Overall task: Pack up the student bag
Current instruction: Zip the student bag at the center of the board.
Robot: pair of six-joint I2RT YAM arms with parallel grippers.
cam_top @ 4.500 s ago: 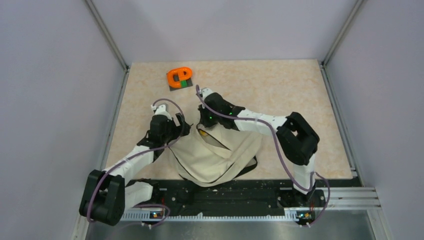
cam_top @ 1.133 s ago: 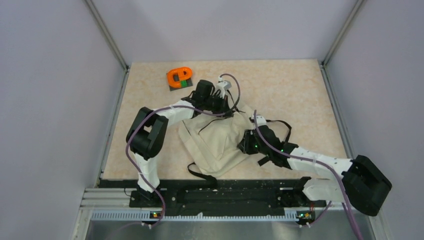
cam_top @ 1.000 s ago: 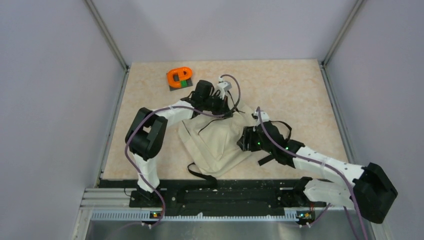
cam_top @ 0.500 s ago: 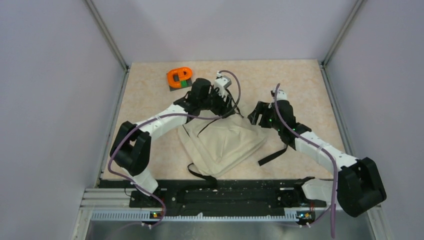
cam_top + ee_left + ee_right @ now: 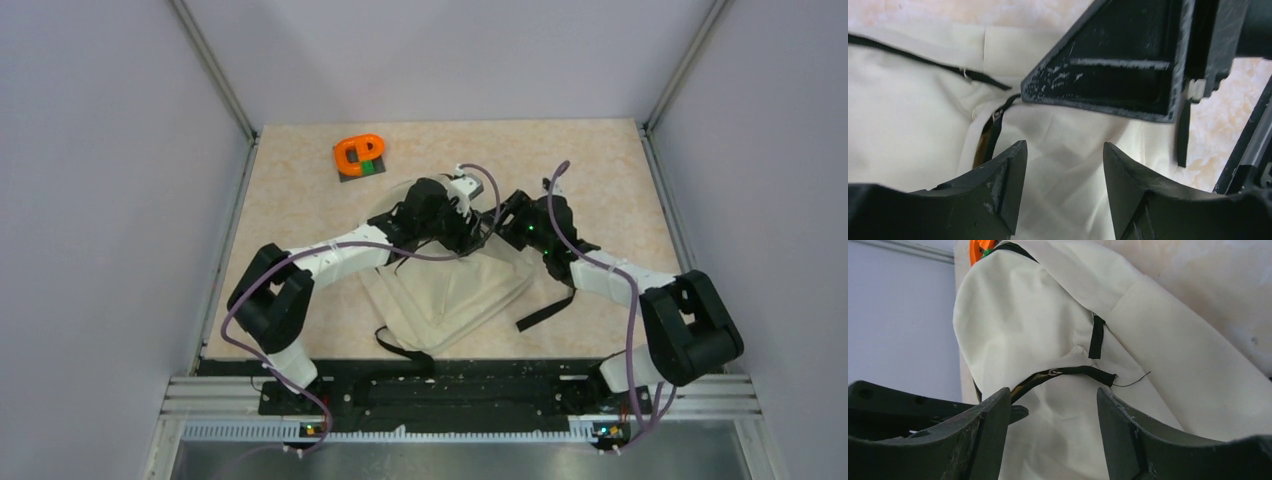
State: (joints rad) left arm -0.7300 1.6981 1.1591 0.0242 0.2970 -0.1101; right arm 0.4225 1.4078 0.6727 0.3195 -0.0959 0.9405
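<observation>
Both arms met over the far corner of the bag (image 5: 450,290). Left fingers (image 5: 1000,185) were spread with nothing pinched; cream bag cloth filled the gap between them. Right fingers (image 5: 1128,435) were spread too and gripped nothing, with bag cloth ahead of and below them. The two pairs sat nose to nose. In the left wrist view one right finger crossed just ahead of the left pair. Couldn't tell whether they touched each other or the cloth.

Bag lay flat on the table (image 5: 620,170), mostly on the base side of both pairs. Black zipper line (image 5: 993,127) ran just ahead of the left pair, by the finger on the left of that view. It gaped slightly, with something yellow-brown inside. Black strap (image 5: 545,310) trailed off the bag's right edge onto the table, on the base side of the right fingers. Orange object (image 5: 359,153) sat well apart from the left fingers, toward the far left corner.

Bare table top showed beyond both pairs up to the back wall (image 5: 450,60), and right of the right pair up to the table's edge.
</observation>
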